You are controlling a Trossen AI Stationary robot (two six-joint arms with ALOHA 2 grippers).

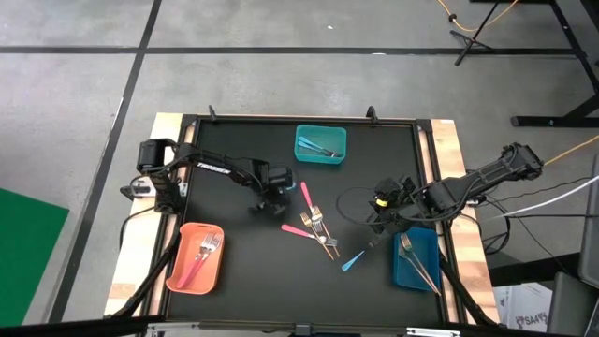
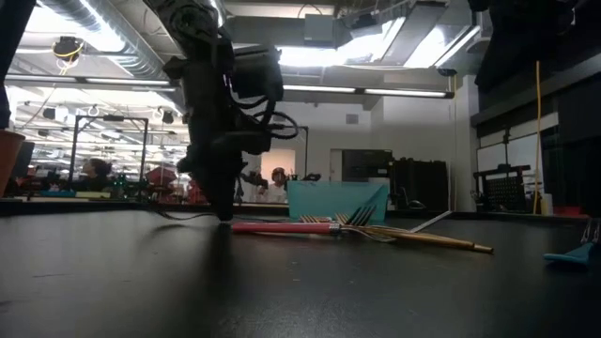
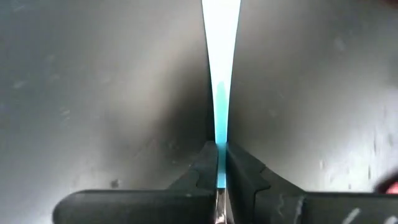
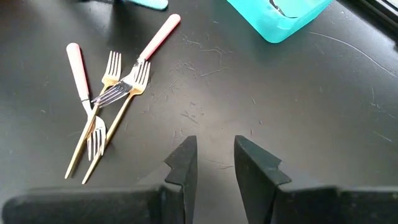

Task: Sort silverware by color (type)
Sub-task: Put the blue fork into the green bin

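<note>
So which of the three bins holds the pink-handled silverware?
The orange bin at the table's front left, near the left arm; the teal bin and blue bin hold none.

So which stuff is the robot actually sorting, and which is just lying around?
Job: forks heaped mid-table; blue-handled piece in the left gripper; another blue one; right gripper, open, near the heap; orange bin, teal bin, blue bin.
Lying about: orange cable and stand legs on the floor.
</note>
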